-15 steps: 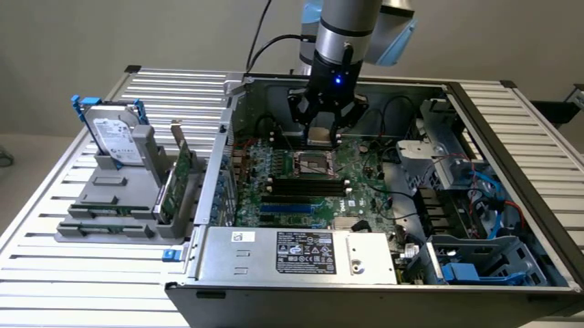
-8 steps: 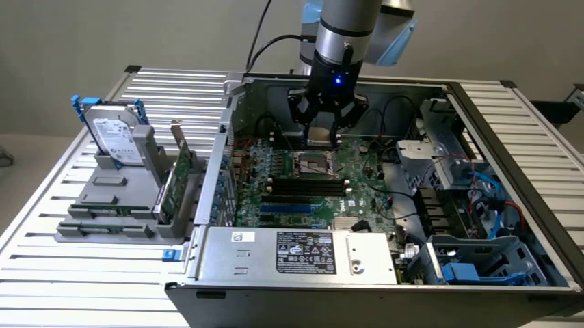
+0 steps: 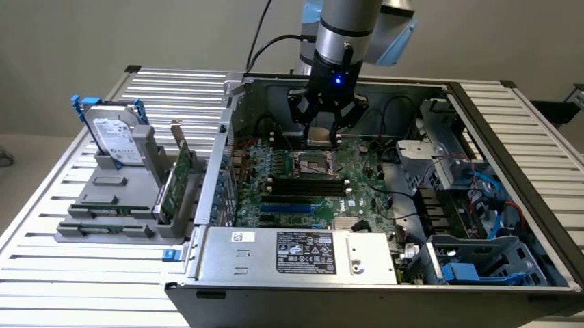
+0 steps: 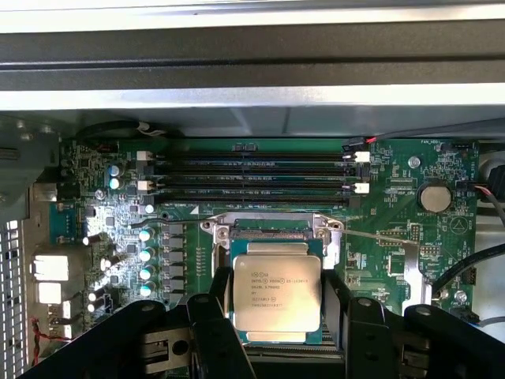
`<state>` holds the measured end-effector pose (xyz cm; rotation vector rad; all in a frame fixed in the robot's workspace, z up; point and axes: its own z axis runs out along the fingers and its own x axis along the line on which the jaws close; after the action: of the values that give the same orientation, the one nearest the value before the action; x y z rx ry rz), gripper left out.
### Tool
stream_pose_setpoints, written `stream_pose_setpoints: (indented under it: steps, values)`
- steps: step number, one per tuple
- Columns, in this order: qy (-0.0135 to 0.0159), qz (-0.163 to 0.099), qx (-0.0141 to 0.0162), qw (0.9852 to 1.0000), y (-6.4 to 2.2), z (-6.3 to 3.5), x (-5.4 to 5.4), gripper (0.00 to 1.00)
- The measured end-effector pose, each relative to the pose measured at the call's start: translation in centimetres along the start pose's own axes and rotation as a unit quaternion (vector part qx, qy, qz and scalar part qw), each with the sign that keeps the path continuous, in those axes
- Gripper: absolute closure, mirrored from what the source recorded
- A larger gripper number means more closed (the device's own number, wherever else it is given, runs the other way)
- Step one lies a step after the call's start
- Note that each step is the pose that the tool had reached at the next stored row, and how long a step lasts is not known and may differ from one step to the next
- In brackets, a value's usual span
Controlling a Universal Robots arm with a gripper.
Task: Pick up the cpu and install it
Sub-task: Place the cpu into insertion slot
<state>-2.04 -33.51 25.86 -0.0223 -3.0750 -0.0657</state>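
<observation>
Your arm (image 3: 347,27) comes straight down from above into the open computer case (image 3: 228,137), its wrist vertical and a small blue light lit on the black housing. The hand (image 3: 321,137) points down at the board, and its black fingers (image 4: 211,320) pinch the cpu (image 4: 276,294) by two opposite edges. You hold the chip flat, printed face up, over the square metal-framed socket (image 4: 268,225). In the exterior view the cpu (image 3: 321,134) hangs above the socket (image 3: 316,164) with a gap between them. The green motherboard (image 4: 394,237) lies flat on the case floor, with long black memory slots just beside the socket and rows of small silver-capped cylinders along one side. A grey power supply box (image 3: 301,254) with a black-and-white label fills the case's near edge. The case rests on a bench (image 3: 64,280) of ribbed, pale metal slats. On the exterior view's left, a grey plastic stand (image 3: 109,198) holds a silver hard drive (image 3: 114,133) upright between blue rails. Behind it all is a plain grey wall.
</observation>
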Motion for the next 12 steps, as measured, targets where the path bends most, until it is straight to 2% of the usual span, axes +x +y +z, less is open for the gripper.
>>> stream_pose_setpoints:
  steps: [2, 6, 12]
  values:
    - [0.0000, 0.001, 0.0000, 1.0000, 0.00, 0.00, 0.00, 0.45]
    - [-0.0013, 0.029, -0.0019, 0.9996, 0.00, 0.03, -0.01, 0.45]
    - [-0.0032, 0.075, -0.0050, 0.9972, 0.00, 0.04, 0.00, 0.45]
